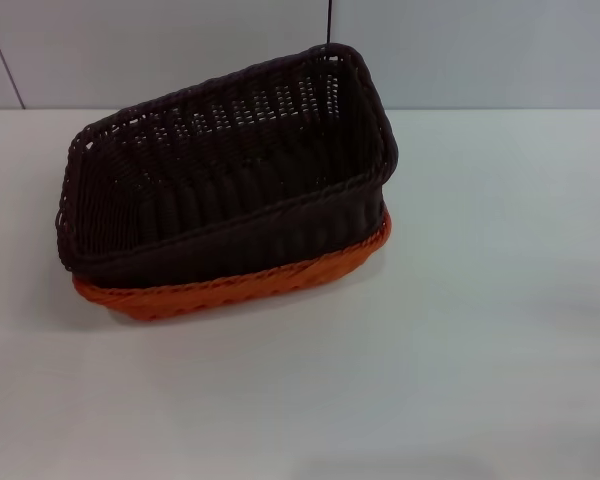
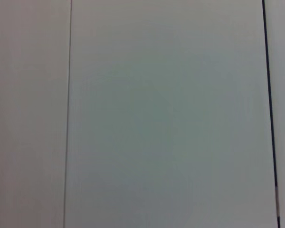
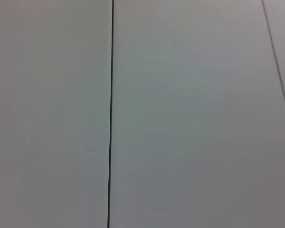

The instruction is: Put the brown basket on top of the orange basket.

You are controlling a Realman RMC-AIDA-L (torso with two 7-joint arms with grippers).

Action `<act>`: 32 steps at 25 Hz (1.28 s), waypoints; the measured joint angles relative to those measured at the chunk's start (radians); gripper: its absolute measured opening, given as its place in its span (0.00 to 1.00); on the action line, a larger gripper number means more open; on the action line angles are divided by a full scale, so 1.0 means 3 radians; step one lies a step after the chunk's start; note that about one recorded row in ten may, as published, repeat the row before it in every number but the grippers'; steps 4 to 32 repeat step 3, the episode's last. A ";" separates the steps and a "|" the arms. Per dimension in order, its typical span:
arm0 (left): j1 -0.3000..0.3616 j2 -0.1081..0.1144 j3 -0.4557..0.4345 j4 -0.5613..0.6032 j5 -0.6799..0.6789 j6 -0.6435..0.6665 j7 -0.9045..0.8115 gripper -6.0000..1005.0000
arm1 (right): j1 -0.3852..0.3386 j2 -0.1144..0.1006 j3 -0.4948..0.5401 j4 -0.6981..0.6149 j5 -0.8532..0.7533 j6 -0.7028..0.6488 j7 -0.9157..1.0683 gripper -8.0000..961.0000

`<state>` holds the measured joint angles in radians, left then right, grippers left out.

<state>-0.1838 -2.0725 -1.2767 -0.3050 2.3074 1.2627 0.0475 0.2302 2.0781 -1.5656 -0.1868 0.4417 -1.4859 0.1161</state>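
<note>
Neither gripper appears in any of the three views, so whether their fingers are apart or together cannot be told. Both wrist views show only pale wall panels point(image 2: 166, 118) split by thin dark seams.

In the head view, the brown basket point(image 1: 230, 160) sits left of centre in the upper half of the frame, nested into the orange basket point(image 1: 270, 282) beneath it. The brown basket is tilted: its right end, near the top centre of the frame, rides high, while its left end sits low, close to the orange rim. Only a strip of the orange basket shows, along the brown basket's lower edge and round its right-hand corner. The stacked pair stands on a white table point(image 1: 450, 380), which fills the lower frame; a pale wall runs behind it across the top.
</note>
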 joint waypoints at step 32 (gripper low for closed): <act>0.0018 0.0006 0.0008 0.0072 0.0010 0.0004 0.0014 0.84 | 0.0025 0.0006 0.0012 -0.0011 0.0015 0.0031 0.0001 0.86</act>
